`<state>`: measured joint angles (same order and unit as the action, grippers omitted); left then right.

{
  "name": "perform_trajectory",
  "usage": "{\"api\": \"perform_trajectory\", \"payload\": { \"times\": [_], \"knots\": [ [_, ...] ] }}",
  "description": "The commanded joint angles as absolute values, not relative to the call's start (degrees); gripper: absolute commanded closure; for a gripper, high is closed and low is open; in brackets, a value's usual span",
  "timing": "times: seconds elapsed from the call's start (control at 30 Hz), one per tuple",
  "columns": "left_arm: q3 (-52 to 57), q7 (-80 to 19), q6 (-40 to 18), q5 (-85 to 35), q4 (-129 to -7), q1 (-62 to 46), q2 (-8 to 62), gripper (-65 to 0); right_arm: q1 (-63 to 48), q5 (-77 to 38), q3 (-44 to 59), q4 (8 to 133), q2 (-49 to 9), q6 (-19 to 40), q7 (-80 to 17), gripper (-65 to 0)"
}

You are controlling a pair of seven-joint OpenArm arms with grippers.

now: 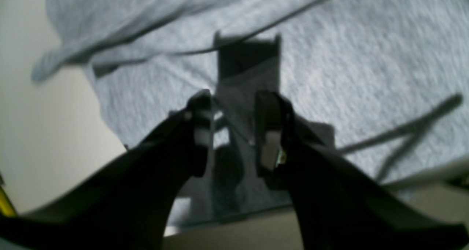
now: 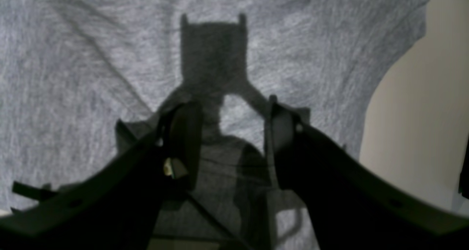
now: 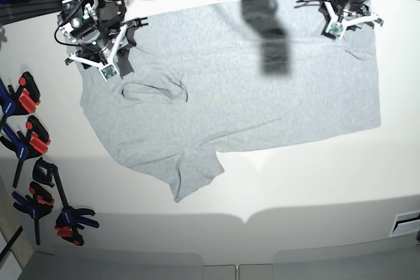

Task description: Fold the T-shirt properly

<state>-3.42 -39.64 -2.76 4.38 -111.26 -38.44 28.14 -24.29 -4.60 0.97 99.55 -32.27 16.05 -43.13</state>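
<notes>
We saw the table [image 3: 315, 175], white and broad, spreading out below and beyond both grippers. On it lay the T-shirt [image 3: 230, 96], grey, plain side up and opened flat, filling the stretch between the two grippers; one sleeve [image 3: 193, 175] reached away from them toward the near edge of the table, and a rumpled fold [image 3: 154, 90] sat just beside the right gripper.

The right gripper [image 2: 227, 140] hung over the shoulder end of the shirt. Its jaws stood wide apart with nothing between them; in the right wrist view we saw only grey cloth and the gripper's own shadow under the gap, and bare table off to one side of it.

The left gripper [image 1: 232, 132] hung over the hem end of the shirt, near the far corner. Its jaws stood partly apart; the left wrist view was blurred, and we could not tell whether any cloth was caught between them. Under it we saw the shirt's edge, a loose flap of cloth and bare table to one side.

Well apart from both grippers, along the table's side nearest the right gripper, lay a row of clamps [image 3: 29, 142] with blue and red handles.
</notes>
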Motion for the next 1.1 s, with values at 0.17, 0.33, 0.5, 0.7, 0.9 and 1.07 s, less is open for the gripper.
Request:
{"api": "perform_trajectory", "payload": {
  "times": [0.17, 0.33, 0.5, 0.7, 0.9, 1.07],
  "knots": [
    [-3.36, -39.18, -2.48, 4.51, -113.93, -36.91, 28.45, -19.0, -24.60, -3.66, 1.15, 99.55, -33.15, 15.40, -44.82, -29.1],
    [-3.36, -38.98, -2.33, 4.49, -113.82, -33.12, 28.45, -19.0, -24.60, -3.66, 1.17, 99.55, -33.15, 15.40, -44.82, -29.1],
    [-3.36, -36.82, -2.28, 4.43, -112.38, -28.23, 28.42, -18.9, -24.60, -3.66, 1.17, 99.55, -33.15, 15.40, -44.56, -29.1],
    [-3.36, -34.06, -2.33, 4.49, -99.72, -21.12, 28.45, -19.0, -24.60, -3.62, 1.17, 99.55, -33.17, 15.40, -44.38, -29.1],
    [-3.36, -34.24, -2.13, 4.47, -97.47, -14.81, 28.47, -19.0, -24.60, -3.22, 1.17, 99.55, -33.17, 14.96, -40.73, -29.1],
    [-3.36, -34.74, -2.15, 4.47, -99.20, -9.96, 28.60, -19.3, -24.10, -3.20, 1.15, 99.55, -33.17, 14.96, -43.16, -29.1]
  ]
}}
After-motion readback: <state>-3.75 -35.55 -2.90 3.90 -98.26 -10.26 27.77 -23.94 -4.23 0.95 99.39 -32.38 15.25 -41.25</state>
